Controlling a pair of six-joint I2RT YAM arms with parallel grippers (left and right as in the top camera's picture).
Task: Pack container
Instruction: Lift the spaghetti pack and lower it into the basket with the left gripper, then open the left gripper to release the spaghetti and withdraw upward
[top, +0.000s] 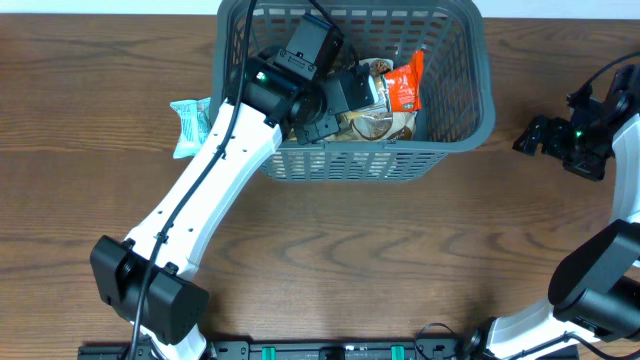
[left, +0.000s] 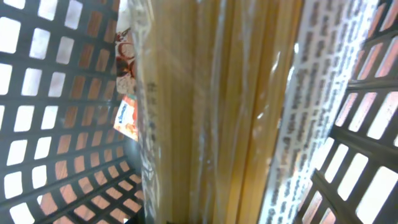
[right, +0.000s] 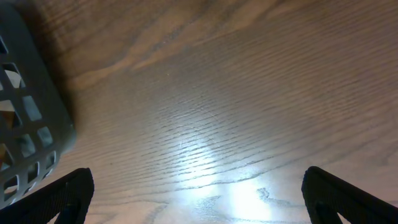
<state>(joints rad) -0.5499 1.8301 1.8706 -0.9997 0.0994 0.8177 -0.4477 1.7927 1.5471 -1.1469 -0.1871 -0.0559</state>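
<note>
Grey lattice container (top: 400, 160) surrounds my left gripper (top: 345, 105), seemingly clamped on a spaghetti packet (left: 211, 112), long axis running out from my wrist; my right gripper (top: 533, 137) gapes, well right of the container.

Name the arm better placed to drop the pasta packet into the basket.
Left. The left gripper is inside the basket, and the pasta packet fills its wrist view, apparently held. The right gripper hangs open over the table, outside the basket.

Left arm (top: 215, 180) reaching to tabletop's far edge, left gripper (top: 345, 100) clamped on spaghetti packet (left: 211, 112), right gripper (top: 530, 135) near right edge, jaws wide apart
</note>
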